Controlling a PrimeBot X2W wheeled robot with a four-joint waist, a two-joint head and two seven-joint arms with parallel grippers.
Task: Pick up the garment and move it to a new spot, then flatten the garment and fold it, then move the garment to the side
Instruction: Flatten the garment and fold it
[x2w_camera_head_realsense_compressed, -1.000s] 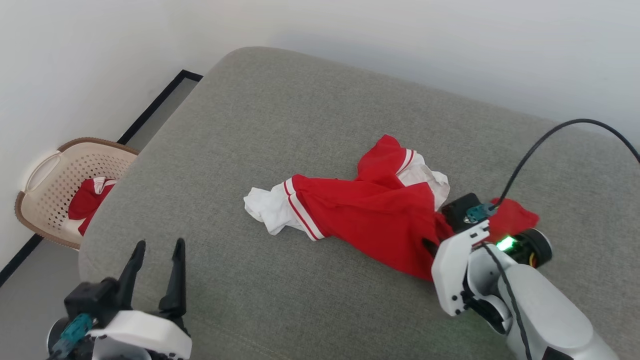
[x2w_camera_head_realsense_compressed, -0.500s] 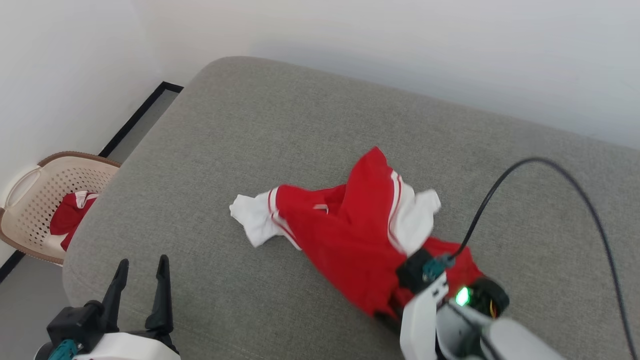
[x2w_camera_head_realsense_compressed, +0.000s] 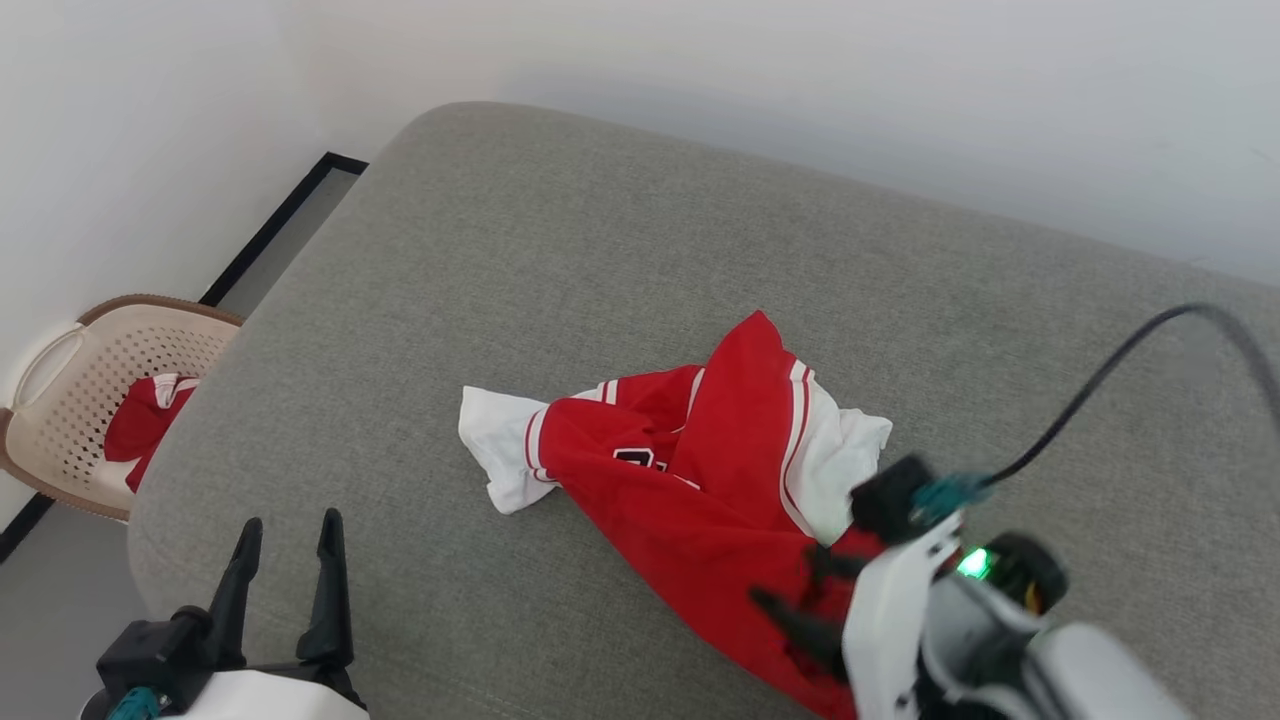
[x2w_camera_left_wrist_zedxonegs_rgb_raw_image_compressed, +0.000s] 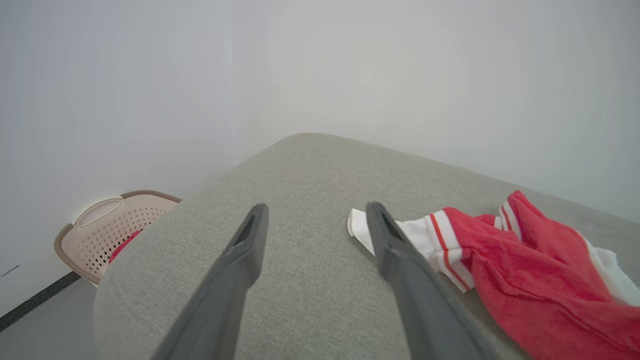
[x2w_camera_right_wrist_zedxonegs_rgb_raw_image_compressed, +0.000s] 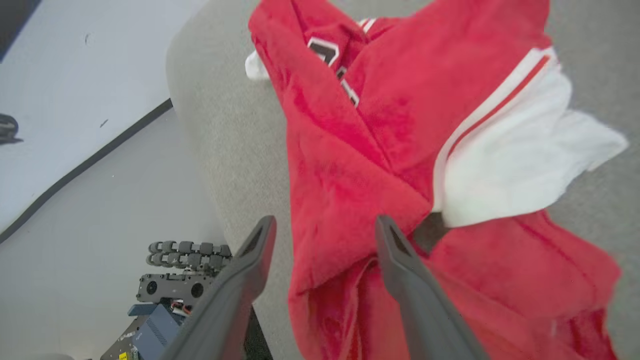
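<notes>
Hovering over the near edge of a grey upholstered cushion (x2w_camera_head_realsense_compressed: 600, 250), the left gripper (x2w_camera_head_realsense_compressed: 290, 522) has its two dark fingers spread apart, holding nothing and well apart from any cloth. To its right, the right gripper (x2w_camera_head_realsense_compressed: 790, 580) holds its fingers, also spread wide, above the near end of the garment (x2w_camera_head_realsense_compressed: 720, 480); red fabric lies loosely below them, not pinched. The garment, a red jersey with white sleeves and striped trim, lies crumpled and twisted on the near right of the cushion, one white sleeve reaching left, a black-and-white print partly showing. Farther off, on the floor at left, a beige laundry basket (x2w_camera_head_realsense_compressed: 150, 303) holds a red item (x2w_camera_head_realsense_compressed: 135, 430). The relocating step looks finished. Flattening appears next, which likely calls for each gripper to take an opposite edge and draw the cloth out smooth.
</notes>
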